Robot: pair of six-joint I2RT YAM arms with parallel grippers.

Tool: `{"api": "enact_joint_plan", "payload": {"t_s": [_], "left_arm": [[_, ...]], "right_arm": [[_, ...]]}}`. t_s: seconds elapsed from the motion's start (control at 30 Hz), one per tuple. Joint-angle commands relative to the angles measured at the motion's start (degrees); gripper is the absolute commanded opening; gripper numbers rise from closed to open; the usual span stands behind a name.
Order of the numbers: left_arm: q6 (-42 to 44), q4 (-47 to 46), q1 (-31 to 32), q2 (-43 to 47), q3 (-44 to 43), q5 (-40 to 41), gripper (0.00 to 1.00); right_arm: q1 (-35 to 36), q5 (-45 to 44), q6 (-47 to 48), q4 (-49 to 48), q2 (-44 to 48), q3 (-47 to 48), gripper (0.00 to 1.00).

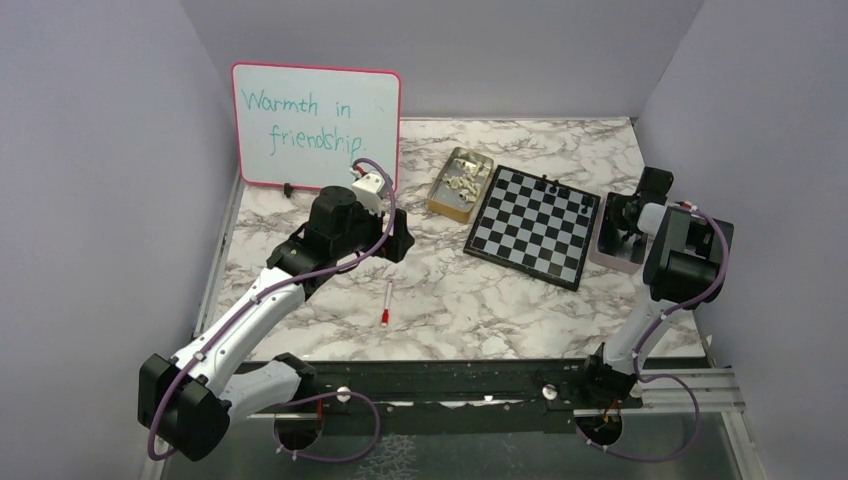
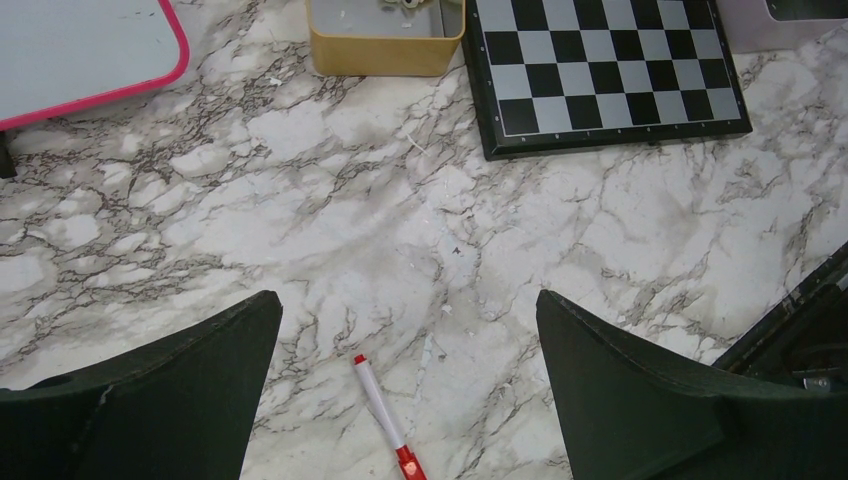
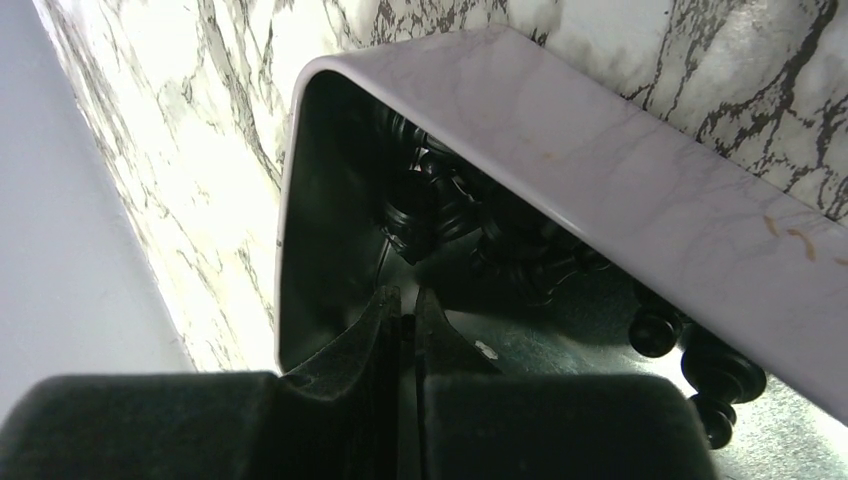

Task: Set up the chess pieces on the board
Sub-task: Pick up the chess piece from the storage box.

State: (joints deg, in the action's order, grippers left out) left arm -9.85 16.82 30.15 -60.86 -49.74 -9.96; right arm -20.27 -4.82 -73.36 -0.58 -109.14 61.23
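Note:
The board (image 1: 530, 225) lies right of centre with several black chess pieces (image 1: 545, 180) near its far edge; its near corner shows in the left wrist view (image 2: 600, 70). Cream chess pieces (image 1: 460, 182) fill a yellow tin (image 2: 385, 50) to its left. My right gripper (image 1: 628, 215) reaches into a pale pink tin (image 3: 600, 170) of black pieces (image 3: 450, 210). Its jaws (image 3: 407, 300) stand almost together, with a small dark piece pinched at the tips. My left gripper (image 2: 408, 330) hangs wide open above bare marble, holding nothing.
A red-and-white marker (image 2: 385, 415) lies on the marble under the left gripper (image 1: 400, 240). A pink-framed whiteboard (image 1: 315, 125) with green writing leans at the back left. Walls close in on both sides.

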Motion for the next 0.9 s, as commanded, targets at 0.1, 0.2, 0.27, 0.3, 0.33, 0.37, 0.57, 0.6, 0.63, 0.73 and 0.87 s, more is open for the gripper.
{"api": "enact_joint_plan", "payload": {"t_s": [0.1,0.2,0.27,0.3,0.33,0.37,0.57,0.6,0.63,0.73,0.87], "left_arm": [[0.4,-0.6,0.4,0.3,0.5,1.0,0.99],[0.4,-0.7,0.4,0.3,0.5,0.8,0.99],[0.3,-0.8,0.4,0.3,0.5,0.4,0.99],[0.2,-0.9,0.4,0.3,0.5,0.5,0.99],[0.2,-0.9,0.4,0.3,0.6,0.3,0.99],[0.1,-0.9,0.4,0.3,0.6,0.2,0.99],[0.0,-1.1,0.5,1.0,0.8,0.0,0.99],[0.0,-1.1,0.5,1.0,0.9,0.0,0.99],[0.0,-1.1,0.5,1.0,0.9,0.0,0.99],[-0.1,-1.2,0.5,1.1,0.9,-0.3,0.99],[0.0,-1.2,0.5,1.5,0.9,-0.2,0.99]], "right_arm": [[-0.3,-2.5,4.7,1.4,3.5,-1.0,0.03],[-0.3,-3.8,8.4,1.0,5.5,-1.3,0.03],[-0.3,-4.9,10.7,-0.6,7.1,-2.1,0.02],[-0.3,-5.4,11.9,-1.2,8.0,-2.6,0.02],[-0.3,-5.7,13.0,-2.1,8.9,-3.1,0.02],[-0.3,-5.8,14.4,-2.9,9.7,-3.5,0.02],[-0.3,-7.5,23.4,-4.0,14.5,-3.9,0.01],[-0.3,-7.6,25.0,-4.9,15.1,-4.3,0.01],[-0.2,-7.0,26.7,-6.2,15.8,-4.7,0.01],[0.4,-3.9,31.9,-10.3,16.6,-5.3,0.01],[2.8,-0.8,39.4,-15.0,16.8,-5.6,0.01]]}}
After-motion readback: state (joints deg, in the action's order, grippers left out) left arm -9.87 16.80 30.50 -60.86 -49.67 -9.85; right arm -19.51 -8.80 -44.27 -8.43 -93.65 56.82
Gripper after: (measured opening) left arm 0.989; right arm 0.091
